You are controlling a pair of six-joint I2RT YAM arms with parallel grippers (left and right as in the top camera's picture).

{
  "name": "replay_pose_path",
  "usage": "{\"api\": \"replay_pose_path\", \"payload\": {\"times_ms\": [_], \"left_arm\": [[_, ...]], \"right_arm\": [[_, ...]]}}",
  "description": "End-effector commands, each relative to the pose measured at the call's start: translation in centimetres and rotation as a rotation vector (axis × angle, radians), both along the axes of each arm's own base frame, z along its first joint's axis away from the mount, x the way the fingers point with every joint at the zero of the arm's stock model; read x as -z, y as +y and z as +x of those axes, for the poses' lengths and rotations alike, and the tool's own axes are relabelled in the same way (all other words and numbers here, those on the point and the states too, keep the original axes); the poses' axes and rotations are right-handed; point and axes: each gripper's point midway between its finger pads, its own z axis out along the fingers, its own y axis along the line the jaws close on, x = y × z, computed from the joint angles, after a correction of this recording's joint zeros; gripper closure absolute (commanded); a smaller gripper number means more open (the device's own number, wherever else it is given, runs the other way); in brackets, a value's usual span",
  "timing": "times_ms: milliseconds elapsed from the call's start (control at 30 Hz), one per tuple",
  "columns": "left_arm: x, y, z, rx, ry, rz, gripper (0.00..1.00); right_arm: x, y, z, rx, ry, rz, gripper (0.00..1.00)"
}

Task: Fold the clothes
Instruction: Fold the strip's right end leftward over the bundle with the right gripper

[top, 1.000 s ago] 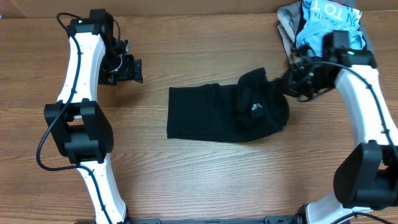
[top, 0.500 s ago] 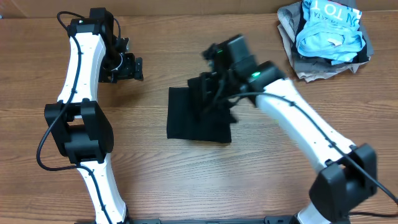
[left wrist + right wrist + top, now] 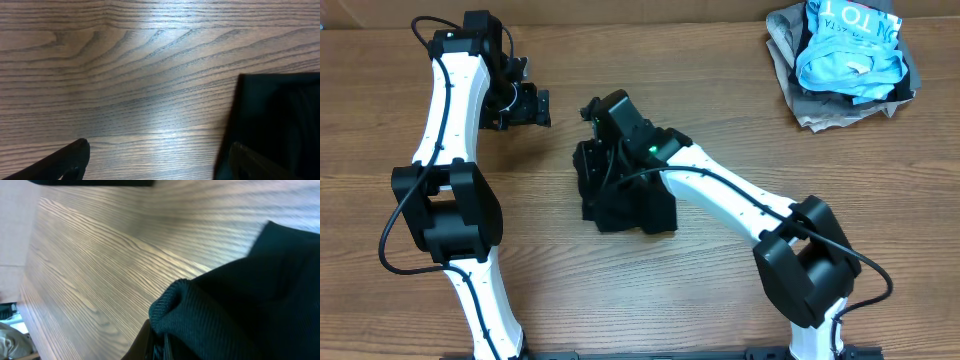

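Observation:
A black knit garment point(image 3: 625, 200) lies bunched in the middle of the table. My right gripper point(image 3: 598, 150) is shut on its ribbed edge point(image 3: 172, 305) and holds that edge over the garment's left end. The wrist view shows the fabric pinched between the fingers point(image 3: 159, 341). My left gripper point(image 3: 532, 110) is open and empty, hovering above bare wood left of the garment. The garment's corner point(image 3: 272, 115) shows at the right in the left wrist view, between and beyond the spread fingertips point(image 3: 155, 160).
A pile of other clothes point(image 3: 845, 60), light blue and grey with black, sits at the back right corner. Bare wooden table point(image 3: 620, 300) surrounds the black garment.
My right gripper has carried the garment's right end across to the left, doubling the garment over itself. The left arm has not moved.

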Motion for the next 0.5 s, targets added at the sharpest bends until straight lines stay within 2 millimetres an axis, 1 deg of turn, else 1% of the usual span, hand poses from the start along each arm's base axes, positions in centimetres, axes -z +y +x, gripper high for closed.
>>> {"api": "replay_pose_path", "payload": {"times_ms": [0,33,133,200,267,300,333,400,433,467], "left_arm": [[-0.4,0.0,0.6,0.020,-0.024,0.006,0.09],[-0.4,0.0,0.6,0.020,-0.024,0.005,0.09],[-0.4,0.0,0.6,0.020,-0.024,0.005,0.08],[-0.4,0.0,0.6,0.020,-0.025,0.006,0.07],[-0.4,0.0,0.7,0.020,-0.029,0.006,0.06],[-0.4,0.0,0.7,0.020,-0.032,0.007,0.06],[-0.4,0.0,0.8,0.020,-0.034,0.007,0.05],[-0.4,0.0,0.9,0.020,-0.040,0.007,0.04],[-0.4,0.0,1.0,0.020,-0.042,0.007,0.04],[-0.5,0.0,1.1,0.020,-0.045,0.007,0.03]], "right_arm": [[0.3,1.6,0.7,-0.004,-0.024,0.030,0.95],[0.4,1.7,0.7,-0.006,-0.026,0.032,0.83],[0.4,1.7,0.6,-0.012,-0.023,0.035,0.24],[-0.5,1.7,0.4,-0.021,-0.026,0.051,0.17],[-2.2,1.2,0.7,-0.013,-0.044,0.069,0.13],[-3.5,0.6,0.9,-0.001,-0.059,0.077,0.13],[-4.7,0.0,1.1,0.014,-0.075,0.082,0.12],[-7.3,-1.9,2.0,0.071,-0.123,0.077,0.12],[-8.5,-3.1,2.5,0.107,-0.147,0.068,0.11],[-9.3,-4.2,2.8,0.137,-0.161,0.056,0.11]]}}
